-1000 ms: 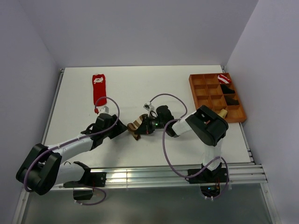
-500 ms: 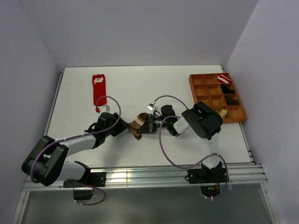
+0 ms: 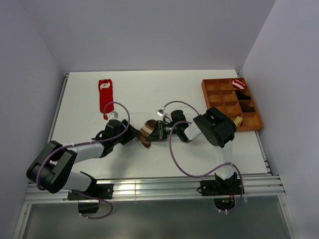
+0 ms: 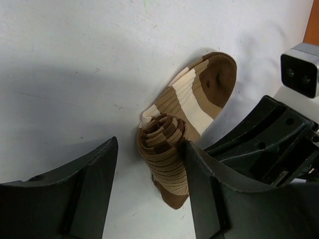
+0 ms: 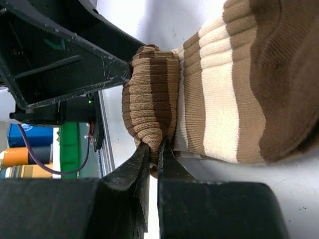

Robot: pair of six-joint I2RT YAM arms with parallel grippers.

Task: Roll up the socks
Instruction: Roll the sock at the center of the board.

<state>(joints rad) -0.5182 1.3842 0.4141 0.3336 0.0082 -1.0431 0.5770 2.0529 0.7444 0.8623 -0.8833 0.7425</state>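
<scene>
- The red sock lies flat and unrolled in the upper left of the worktop, its lower end right beside the left tool; I judge it not yet started
- The left tool sits just left of centre in the overhead view and is released: its fingers stand apart on either side of the roll, one close against the coil and the other clear of it
- The striped sock, brown and tan, lies at the middle of the overhead view between the two tools; one end is wound into a tight coil while the toe end lies flat on the worktop, so I judge this roll to be about half done
- The right tool, just right of the sock, is clenched on a pinch of fabric at the edge of the coil
- The tray at the upper right holds a red-and-white bundle and dark bundles in its far compartments
- A yellowish lump at the tray's near edge may be the yellow sock; it is too small to tell whether it is rolled, or whether it lies in or beside the tray
- No cream cuff shows, perhaps because it is wound inside the coil; from overhead the tools cover most of the striped sock, and the right wrist view cuts off its toe
</scene>
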